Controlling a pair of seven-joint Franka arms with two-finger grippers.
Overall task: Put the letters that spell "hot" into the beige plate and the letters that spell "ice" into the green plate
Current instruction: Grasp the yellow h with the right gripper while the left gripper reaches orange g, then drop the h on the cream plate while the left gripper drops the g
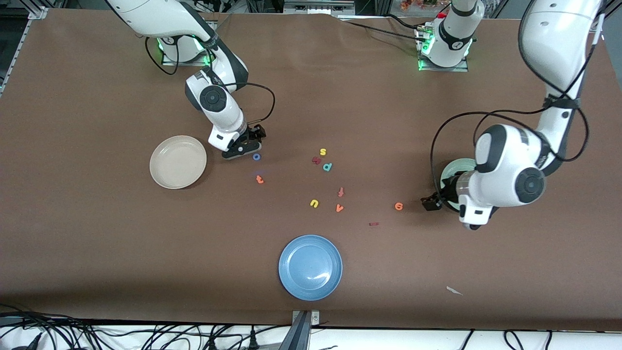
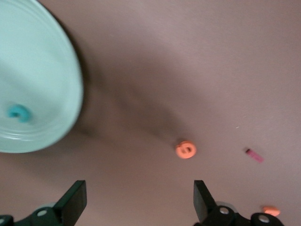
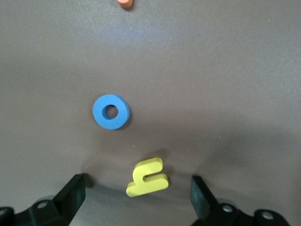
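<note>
Now my left gripper (image 2: pixel 136 202) hangs released by the green plate's (image 2: pixel 42 61) rim, teal c (image 2: pixel 19 113) inside; right gripper (image 3: pixel 138 197) spread over yellow h (image 3: pixel 147 177), blue o (image 3: pixel 111 112) beside, beige plate (image 1: pixel 178 162) bare.

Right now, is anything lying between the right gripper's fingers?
Yes. In the right wrist view, the yellow h lies flat on the table between the open right gripper. The blue o sits just past it.

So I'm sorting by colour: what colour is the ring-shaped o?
Blue; the ring-shaped o shows best in the right wrist view.
</note>
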